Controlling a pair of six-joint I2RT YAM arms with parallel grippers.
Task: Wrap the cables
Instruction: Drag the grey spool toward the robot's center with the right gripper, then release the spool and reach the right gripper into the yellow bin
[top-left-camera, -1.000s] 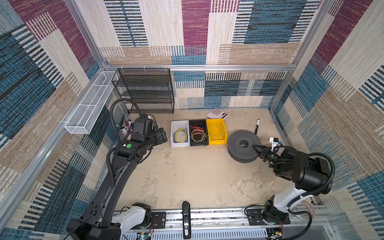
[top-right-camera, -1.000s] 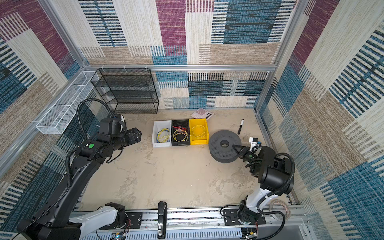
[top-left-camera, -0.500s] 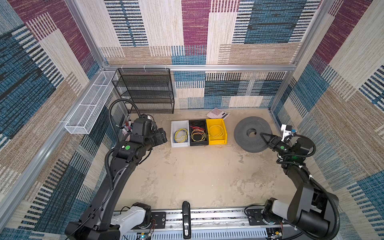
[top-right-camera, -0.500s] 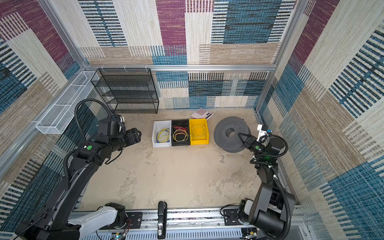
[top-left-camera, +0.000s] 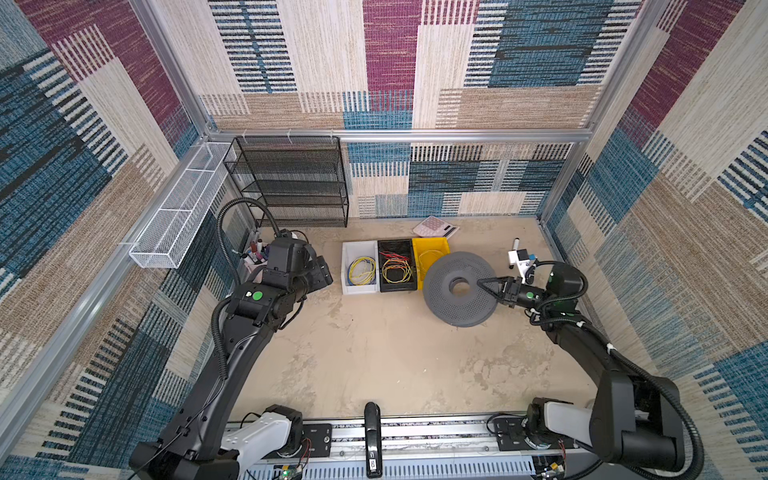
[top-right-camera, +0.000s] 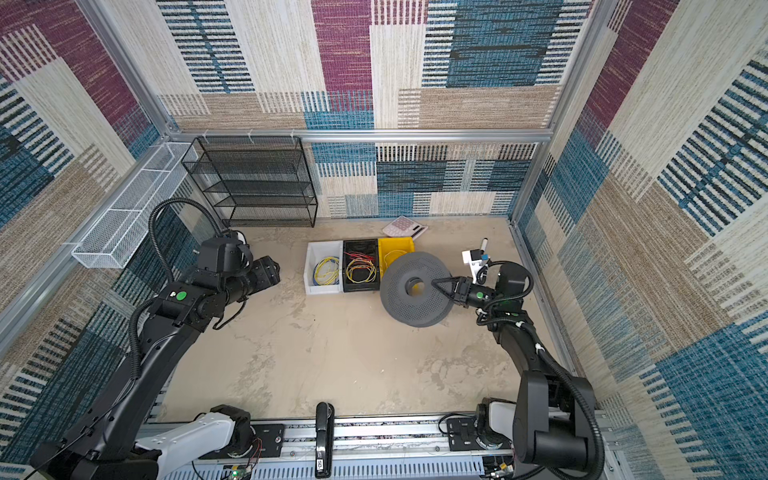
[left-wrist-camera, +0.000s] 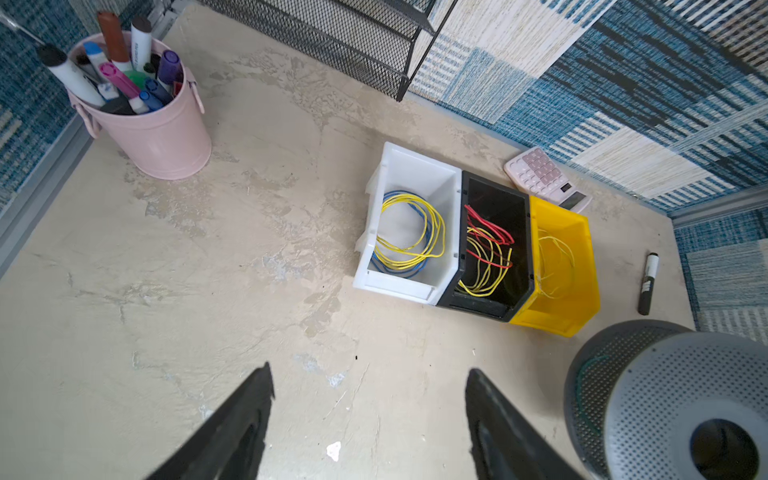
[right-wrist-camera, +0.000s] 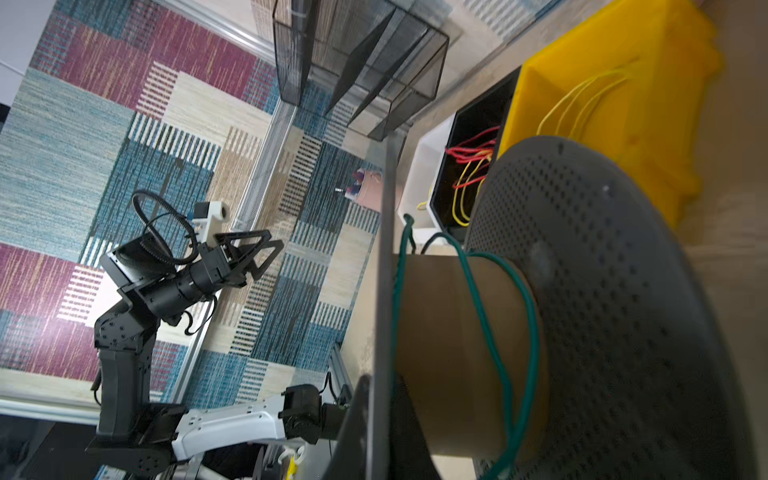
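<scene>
The spool is the big, rigid piece: two perforated grey flanges on a brown core, with a loose turn of green cable round it. It looks light enough for an edge pinch, though it would probably swing from one. In both top views it sits at 2 o'clock from the centre of the table, its rim overlapping the near corner of the yellow bin. Whether it touches the table I cannot tell.

The wire lies in loose loops inside that bin, at 1 o'clock. It looks thin, very light and springy, likely to slip from a flat pinch and to tangle. A free end or a single strand seems the best hold, lifted slowly.

The right arm reaches up from 5 o'clock, wrist pointing to 9 o'clock. The right gripper is clamped on the spool's upper flange, tips near the hub hole. The left arm arcs up from 7 o'clock, elbow high. The left gripper hangs spread and empty over bare table at 10 o'clock, pointing to 3 o'clock.
</scene>
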